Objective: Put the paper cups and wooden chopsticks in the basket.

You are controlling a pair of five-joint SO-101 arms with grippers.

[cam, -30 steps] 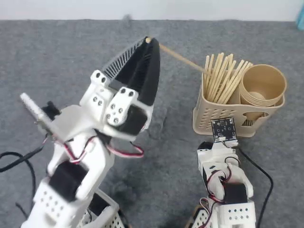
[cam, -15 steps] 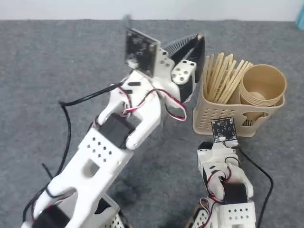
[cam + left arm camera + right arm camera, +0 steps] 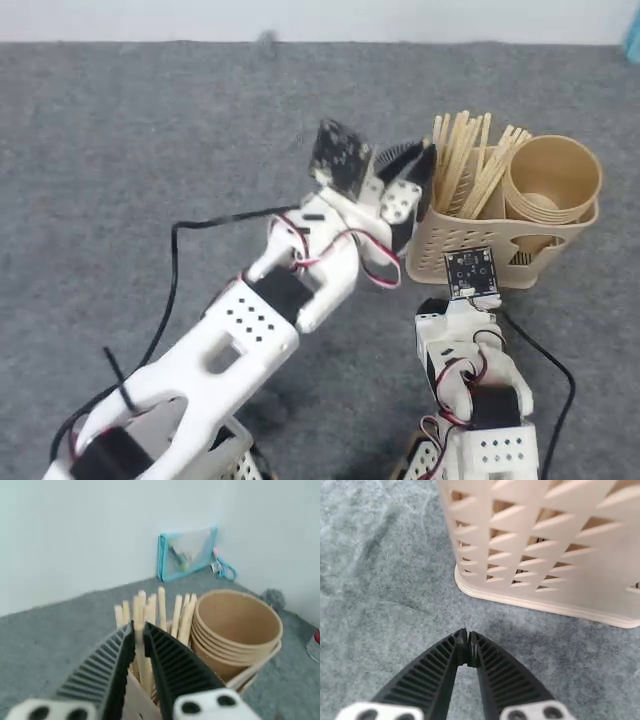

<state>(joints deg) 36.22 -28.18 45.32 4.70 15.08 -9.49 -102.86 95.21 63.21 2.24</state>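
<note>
If the left gripper [image 3: 139, 626], pinched on a chopstick [image 3: 142, 666] over the basket [image 3: 450, 245], lets go early, the stick could topple out (the right gripper [image 3: 468, 647] has its jaws together).

You could read no text, label, number or sign: the circuit board [image 3: 471, 273] on the arm, the basket [image 3: 430, 245] and the paper cups [image 3: 553, 178] bore no legible marking.
</note>
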